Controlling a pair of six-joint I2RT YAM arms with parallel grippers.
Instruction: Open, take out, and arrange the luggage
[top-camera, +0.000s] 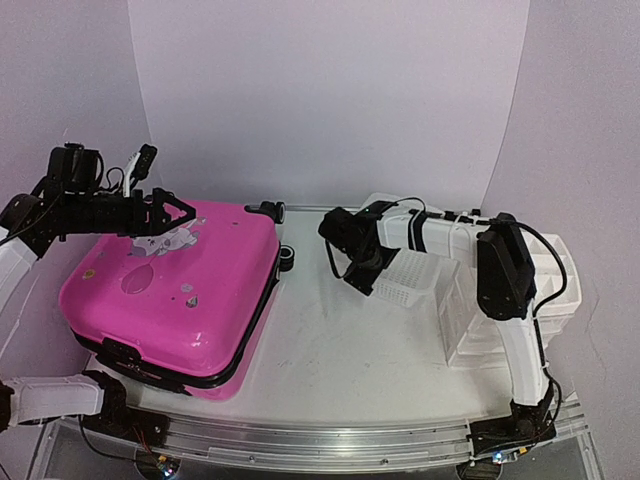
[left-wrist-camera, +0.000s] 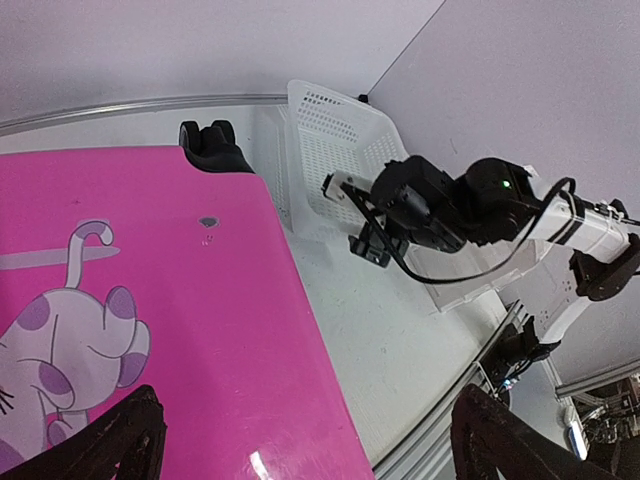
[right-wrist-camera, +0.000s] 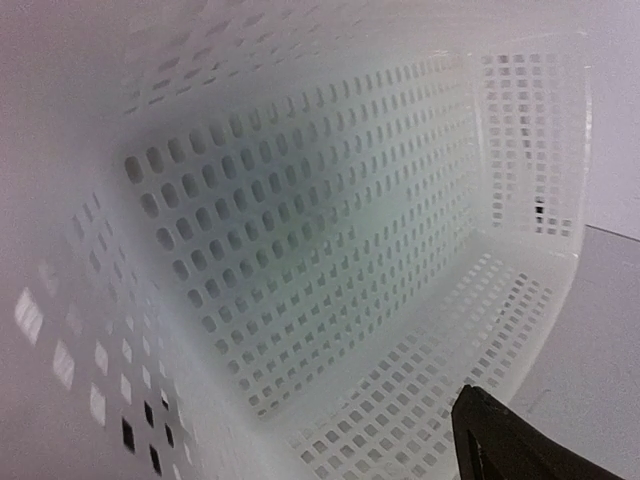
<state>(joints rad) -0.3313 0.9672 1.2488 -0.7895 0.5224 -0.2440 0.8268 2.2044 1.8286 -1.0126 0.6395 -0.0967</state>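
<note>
White tabletop (top-camera: 340, 350), pale lilac walls (top-camera: 320, 90) all round. The pink suitcase (top-camera: 170, 300) lies flat and shut at left, the left gripper (top-camera: 178, 218) spread wide above it. The right gripper (top-camera: 365, 272) gapes at the mesh basket (top-camera: 412, 275).

left arm (top-camera: 95, 212): raised, forearm level, reaching right
left gripper (top-camera: 180, 214): jaws wide apart
right arm (top-camera: 505, 270): elbow high, reaching left
right gripper (top-camera: 350, 268): jaws apart

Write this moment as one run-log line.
hot-pink hard-shell suitcase: closed, lying flat | left gripper: open, over suitcase | right gripper: open, at white mesh plastic basket
</note>
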